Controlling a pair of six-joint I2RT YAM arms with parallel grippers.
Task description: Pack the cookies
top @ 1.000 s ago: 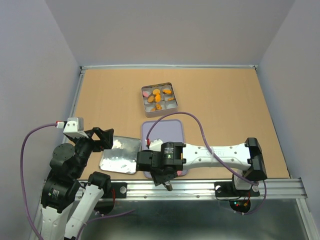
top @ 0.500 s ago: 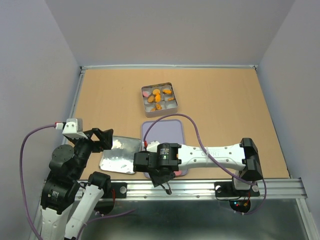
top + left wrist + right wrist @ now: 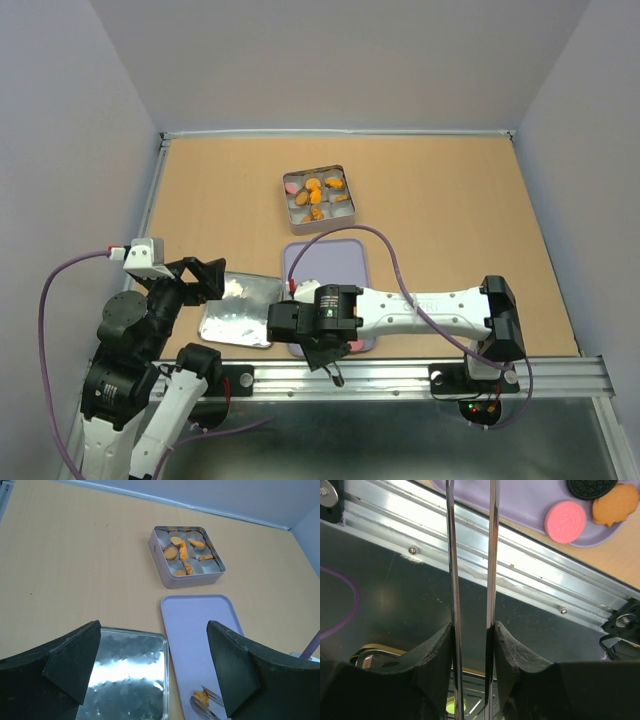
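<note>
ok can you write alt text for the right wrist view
The right gripper pinches metal tongs between its black fingers, the two blades running up out of frame over a metal rail. At top right a pink cookie, a black cookie and an orange cookie lie on a lilac tray.

Orange cookies (image 3: 172, 553) sit in the paper cups (image 3: 210, 566) of the tin (image 3: 185, 581). Near my tongs (image 3: 491, 555), a pink round (image 3: 564, 521), a black round (image 3: 592, 486) and an orange animal shape (image 3: 616, 504) lie flat on the tray (image 3: 520, 495).
</note>
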